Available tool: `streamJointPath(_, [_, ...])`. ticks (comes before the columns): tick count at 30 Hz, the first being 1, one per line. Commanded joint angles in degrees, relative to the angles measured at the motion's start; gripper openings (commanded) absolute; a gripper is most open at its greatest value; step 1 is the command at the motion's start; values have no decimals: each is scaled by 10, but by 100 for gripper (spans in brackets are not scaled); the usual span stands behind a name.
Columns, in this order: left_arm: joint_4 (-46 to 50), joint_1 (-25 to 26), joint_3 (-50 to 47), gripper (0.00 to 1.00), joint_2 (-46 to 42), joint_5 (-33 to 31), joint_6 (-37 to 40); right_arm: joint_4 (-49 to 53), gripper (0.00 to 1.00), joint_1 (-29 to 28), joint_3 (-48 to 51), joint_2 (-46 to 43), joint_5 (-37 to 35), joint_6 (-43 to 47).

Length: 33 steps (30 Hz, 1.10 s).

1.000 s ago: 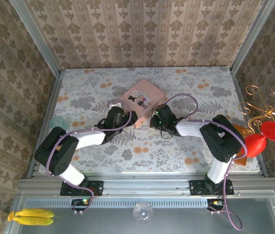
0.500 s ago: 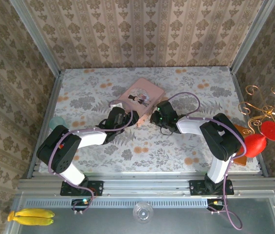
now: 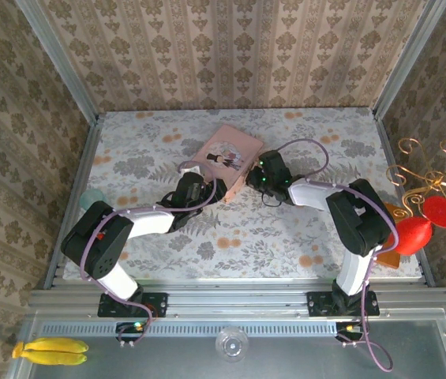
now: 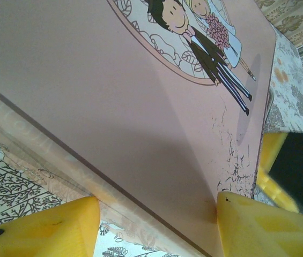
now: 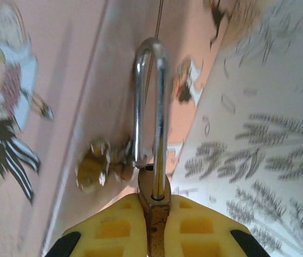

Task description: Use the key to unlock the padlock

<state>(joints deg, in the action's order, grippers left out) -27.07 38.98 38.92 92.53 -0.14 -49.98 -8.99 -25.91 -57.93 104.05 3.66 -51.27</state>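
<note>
The brass padlock (image 5: 154,211) is pinched edge-on in my right gripper (image 5: 154,227), which is shut on it. Its silvery shackle (image 5: 152,96) points away from me; one leg sits in the body and the other ends just above its hole. It lies against the pink tin (image 5: 60,80), beside the tin's brass clasp (image 5: 95,166). In the top view my right gripper (image 3: 257,181) is at the near right edge of the pink tin (image 3: 230,154). My left gripper (image 4: 154,230) stands open, its fingers (image 4: 38,230) straddling the tin's (image 4: 113,96) near edge. The key is out of view.
A red ornament (image 3: 416,233) and a gold wire stand (image 3: 428,170) sit off the table's right edge. A pale teal object (image 3: 92,199) lies at the left edge. Bananas (image 3: 49,351) and a clear cup (image 3: 231,344) rest on the front shelf.
My right gripper has moved away from me and up against the tin's right edge. The tin has shifted slightly backward. My left gripper has edged a little to the right.
</note>
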Motion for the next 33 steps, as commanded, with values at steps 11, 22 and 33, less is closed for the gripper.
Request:
streamJointPath(11, [110,0,-16,58,29,11,9,37,0,23,-30,7,-40,53])
streamJointPath(22, [206,-18,27,63,-35,14,97,145,0,17,-36,-65,-75,156])
streamJointPath(33, [331,-25,19,69,-230,-75,250,265,0,-71,-29,-171,-99,262])
